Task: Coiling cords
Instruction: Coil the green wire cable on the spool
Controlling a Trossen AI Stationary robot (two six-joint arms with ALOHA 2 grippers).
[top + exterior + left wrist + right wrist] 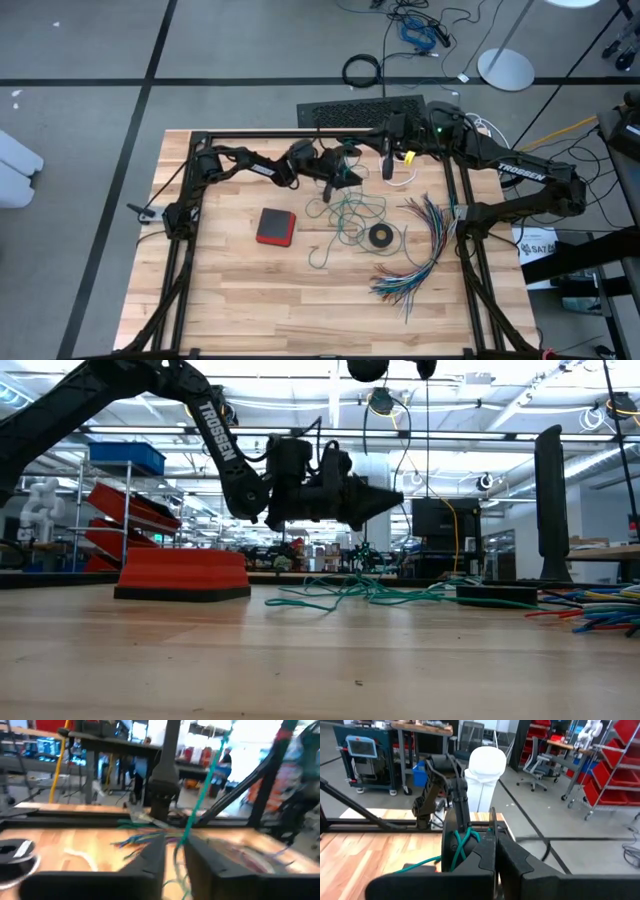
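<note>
Item: left gripper (172, 851), raised above table centre-rear; fingers (150, 857) nearly together w/ a narrow gap, teal-green cord (200, 800) being pinched between them and running taut upward.
Item: right gripper (495, 851), raised at rear near the left one; jaws being kept fully closed, teal strands looped just ahead of its tips, grasp not confirmable.
Item: rest of teal cord (345, 215) lying tangled on table (250, 290) betw. red block (275, 226) and black ring (380, 236).
Item: white cord (405, 180) at rear, beside multicoloured wires (425, 250).

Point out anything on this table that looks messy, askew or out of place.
The teal-green cord lies in a loose tangle mid-table, one strand running up to the left gripper. The multicoloured wires sprawl fanned out near the right edge. The red block sits slightly askew.
</note>
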